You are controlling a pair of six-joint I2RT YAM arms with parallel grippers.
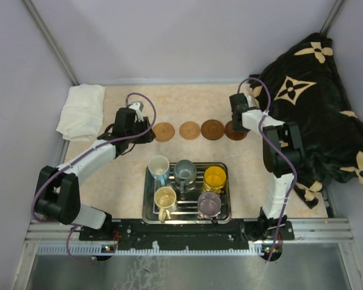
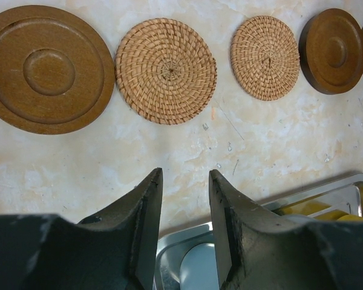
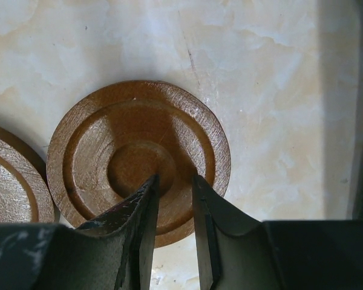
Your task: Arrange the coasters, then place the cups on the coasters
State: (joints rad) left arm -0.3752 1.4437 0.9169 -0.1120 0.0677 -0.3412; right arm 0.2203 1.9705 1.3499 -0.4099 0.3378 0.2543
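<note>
Left gripper hangs with jaws apart and empty, just short of the coaster row, five discs running side to side. The cups sit nearer the bases, in the tray. The white-and-blue cup is closest, so I'd call it the left arm's pick. Right gripper, jaws narrowly parted with nothing between, is down on the rightmost coaster.

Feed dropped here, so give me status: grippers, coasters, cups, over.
Jaws open, empty: left gripper, right gripper down on end coaster. Five coasters in a row; cups all in tray. Nothing in the way.
</note>
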